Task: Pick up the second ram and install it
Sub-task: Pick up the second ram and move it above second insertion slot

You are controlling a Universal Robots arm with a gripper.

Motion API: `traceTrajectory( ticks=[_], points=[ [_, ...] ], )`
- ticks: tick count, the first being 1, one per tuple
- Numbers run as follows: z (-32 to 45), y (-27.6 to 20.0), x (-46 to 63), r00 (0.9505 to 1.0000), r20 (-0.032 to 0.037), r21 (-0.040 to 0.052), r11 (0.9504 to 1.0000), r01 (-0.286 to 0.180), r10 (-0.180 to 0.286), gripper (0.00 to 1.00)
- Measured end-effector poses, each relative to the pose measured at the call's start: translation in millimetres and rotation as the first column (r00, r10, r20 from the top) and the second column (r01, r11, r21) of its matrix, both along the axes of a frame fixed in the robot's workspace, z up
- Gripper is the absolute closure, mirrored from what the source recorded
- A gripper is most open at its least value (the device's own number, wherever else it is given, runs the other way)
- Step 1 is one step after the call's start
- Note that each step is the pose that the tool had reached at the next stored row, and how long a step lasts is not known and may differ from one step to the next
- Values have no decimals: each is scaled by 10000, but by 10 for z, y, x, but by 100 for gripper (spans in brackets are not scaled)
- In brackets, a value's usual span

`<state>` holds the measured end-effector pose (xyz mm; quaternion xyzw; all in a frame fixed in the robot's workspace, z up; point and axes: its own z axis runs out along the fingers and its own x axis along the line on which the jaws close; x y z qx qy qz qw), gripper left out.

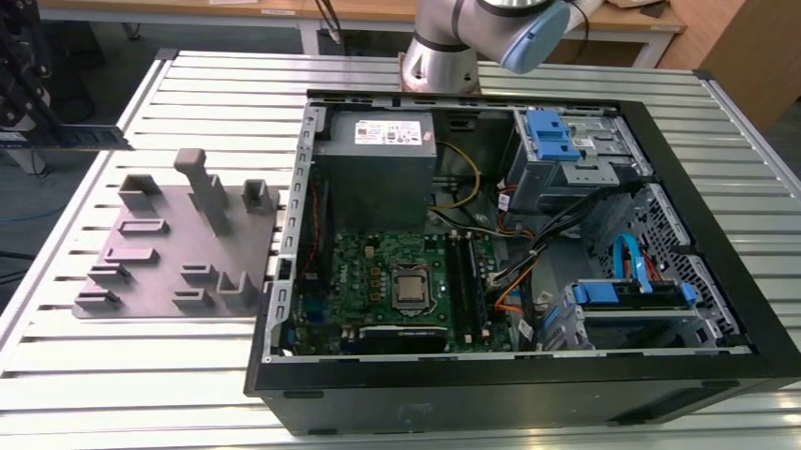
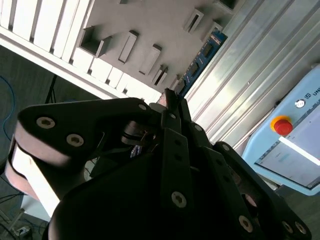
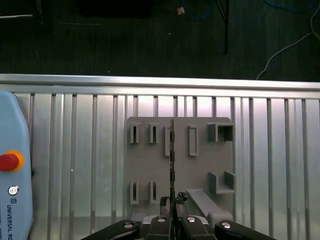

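Saw the long thin flat memory stick (image 1: pixel 94 138), a dark board with black chips, up in the air and pinched by one end between the black gripper (image 3: pixel 173 221) fingers, which were clamped tight on it. In the exterior view it hung at roughly ten o'clock from the grey plastic holder block with slots and posts (image 1: pixel 169 258), not touching it. The opened-up black computer case (image 1: pixel 501 398) sat at three o'clock from that block, with the green motherboard (image 1: pixel 370 267) inside, all on the slatted metal table (image 1: pixel 126 375).
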<state>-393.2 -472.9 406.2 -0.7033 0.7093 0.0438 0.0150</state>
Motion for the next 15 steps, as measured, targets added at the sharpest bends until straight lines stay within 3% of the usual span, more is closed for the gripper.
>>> traceTrajectory(
  ticks=[7,15],
  points=[
    [6,0,16,10000,-5,16,10000,-1,1,86],
    [3,0,314,10000,-32,19,10000,-1,1,86]
  ],
)
